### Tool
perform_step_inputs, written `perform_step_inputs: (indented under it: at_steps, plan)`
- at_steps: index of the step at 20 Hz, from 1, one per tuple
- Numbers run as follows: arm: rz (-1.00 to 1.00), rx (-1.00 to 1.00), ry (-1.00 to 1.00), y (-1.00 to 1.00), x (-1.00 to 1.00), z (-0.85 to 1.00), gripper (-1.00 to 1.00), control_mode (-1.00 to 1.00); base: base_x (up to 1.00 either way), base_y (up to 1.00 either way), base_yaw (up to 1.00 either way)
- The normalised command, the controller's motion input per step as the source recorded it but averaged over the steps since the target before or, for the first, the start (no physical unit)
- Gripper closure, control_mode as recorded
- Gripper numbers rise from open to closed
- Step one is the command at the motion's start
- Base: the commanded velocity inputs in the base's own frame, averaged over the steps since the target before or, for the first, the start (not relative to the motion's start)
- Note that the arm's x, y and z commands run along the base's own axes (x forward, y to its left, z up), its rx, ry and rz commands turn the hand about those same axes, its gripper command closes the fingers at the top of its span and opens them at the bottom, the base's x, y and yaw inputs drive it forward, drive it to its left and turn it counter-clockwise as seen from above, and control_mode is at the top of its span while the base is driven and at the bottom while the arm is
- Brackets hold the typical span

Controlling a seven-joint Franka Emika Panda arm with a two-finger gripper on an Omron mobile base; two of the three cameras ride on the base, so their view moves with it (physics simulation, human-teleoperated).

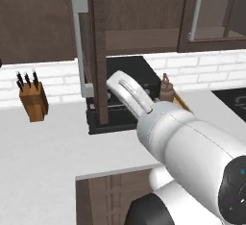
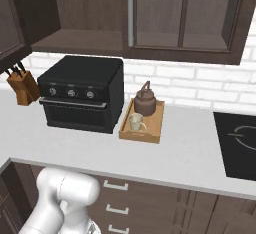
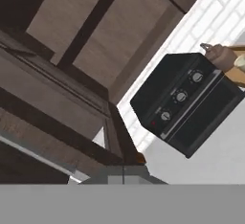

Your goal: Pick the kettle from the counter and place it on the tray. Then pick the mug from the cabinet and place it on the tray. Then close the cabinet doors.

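The brown kettle (image 2: 145, 100) and the cream mug (image 2: 135, 123) both stand in the wooden tray (image 2: 148, 137) on the counter (image 2: 180, 153), right of the black oven. In the left base view the kettle (image 1: 166, 88) shows behind my arm. The cabinet (image 2: 75, 40) stands open on its left side, its shelf bare. Its left door (image 1: 98, 51) swings out towards me, with its grey bar handle (image 1: 79, 46) at the edge. My gripper (image 3: 123, 174) is shut on nothing and sits right at the lower edge of that open door (image 3: 72, 122). The right door (image 2: 160, 13) is shut.
A black oven (image 2: 82, 98) stands under the cabinet, next to the tray. At the far left of the counter is a wooden knife block (image 1: 33, 101). A dark cooktop (image 2: 240, 143) lies at the right.
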Motion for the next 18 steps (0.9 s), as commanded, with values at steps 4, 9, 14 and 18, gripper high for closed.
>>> perform_step_inputs:
  at_steps: [4, 9, 14, 18]
  plan:
    - [-0.16, 0.05, -0.27, 0.53, 0.00, -0.08, 1.00, -1.00, 0.00, 0.00, 0.00]
    - [-0.20, 0.06, -0.05, 0.62, 0.49, -0.37, 1.00, -1.00, 0.00, 0.00, 0.00]
    - [-0.25, 0.00, 0.00, 0.92, 1.00, -0.49, 1.00, -1.00, 0.00, 0.00, 0.00]
    - [-0.20, 0.00, -0.10, 0.93, 0.87, -0.13, 1.00, -1.00, 0.00, 0.00, 0.00]
